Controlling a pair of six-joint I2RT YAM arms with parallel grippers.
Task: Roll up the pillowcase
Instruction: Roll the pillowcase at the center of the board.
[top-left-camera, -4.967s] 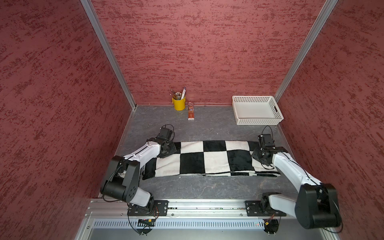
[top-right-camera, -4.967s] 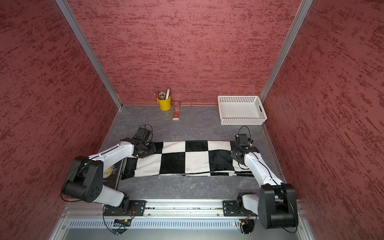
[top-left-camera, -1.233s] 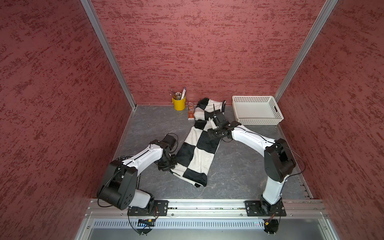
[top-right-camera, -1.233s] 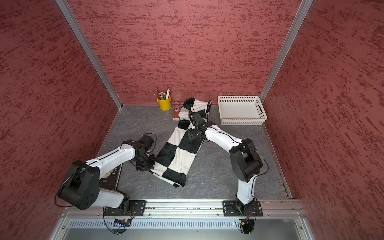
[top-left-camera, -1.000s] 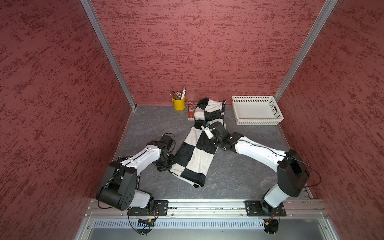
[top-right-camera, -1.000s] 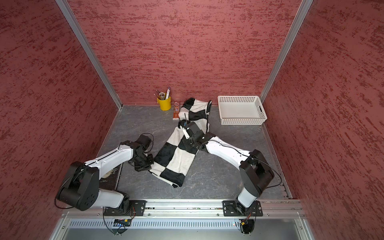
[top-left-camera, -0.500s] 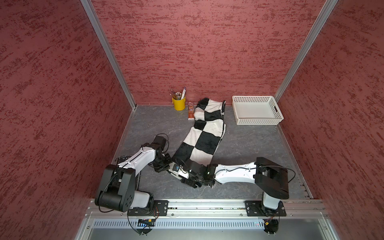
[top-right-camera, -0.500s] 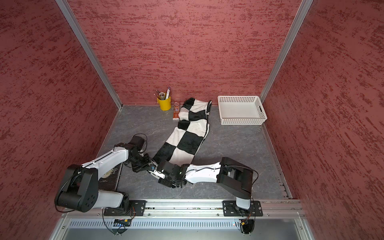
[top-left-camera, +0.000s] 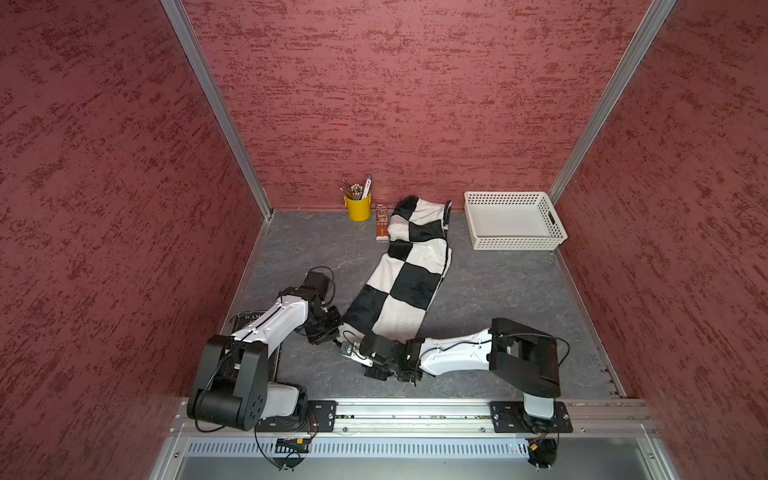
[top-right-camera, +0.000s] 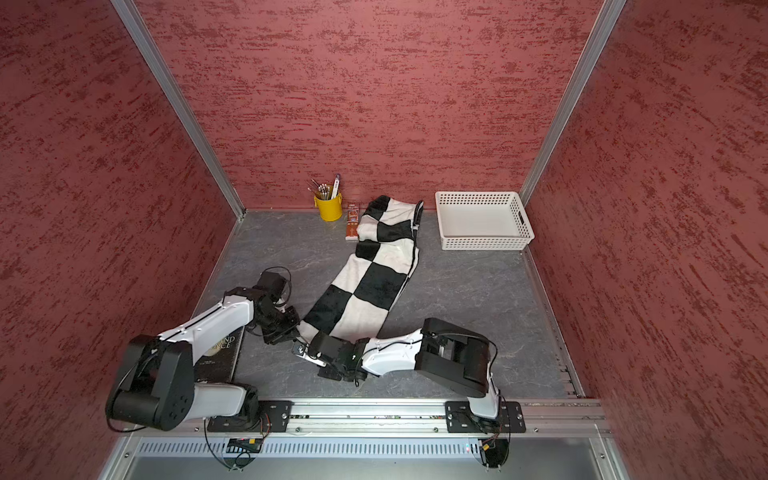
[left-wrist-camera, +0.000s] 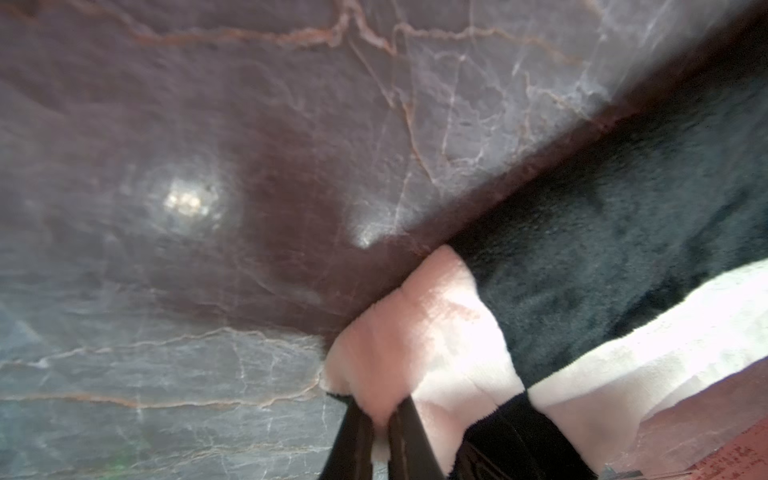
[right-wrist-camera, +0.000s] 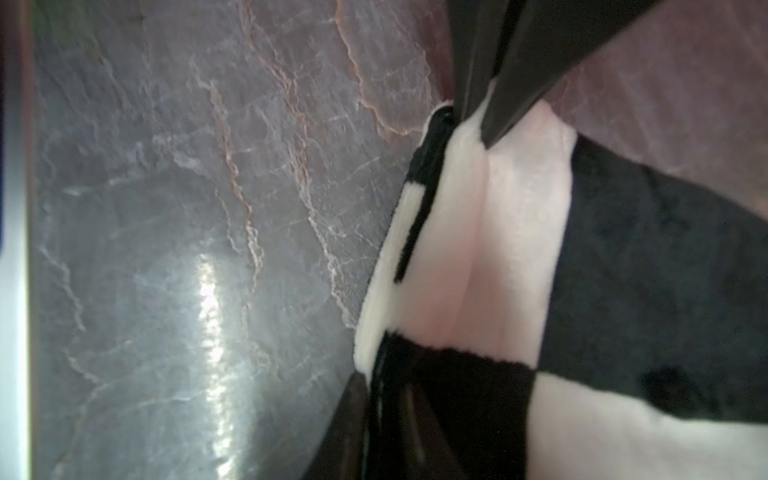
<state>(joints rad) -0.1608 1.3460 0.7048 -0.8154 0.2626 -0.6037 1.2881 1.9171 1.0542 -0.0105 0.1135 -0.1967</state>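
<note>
Black fingers of the left pincer (left-wrist-camera: 380, 409) are closed on a white corner of the pillowcase (top-left-camera: 409, 282), with a nip of plush between them. Just beside it, the right pincer (right-wrist-camera: 382, 386) is clamped on the black edge of the same near end. In the right wrist view the two grips sit close together. From there the pillowcase lies on the grey worktop (top-left-camera: 498, 291) as a long checkered strip. It runs diagonally from near centre to the far wall, where its far end is bunched up. A small orange box (top-left-camera: 381, 224) sits just left of that end, with a yellow cup (top-left-camera: 357, 208) of pens beyond it. A white basket (top-left-camera: 513, 220) stands at far right, apart from the cloth. A dark book (top-right-camera: 220, 349) lies at near left.
</note>
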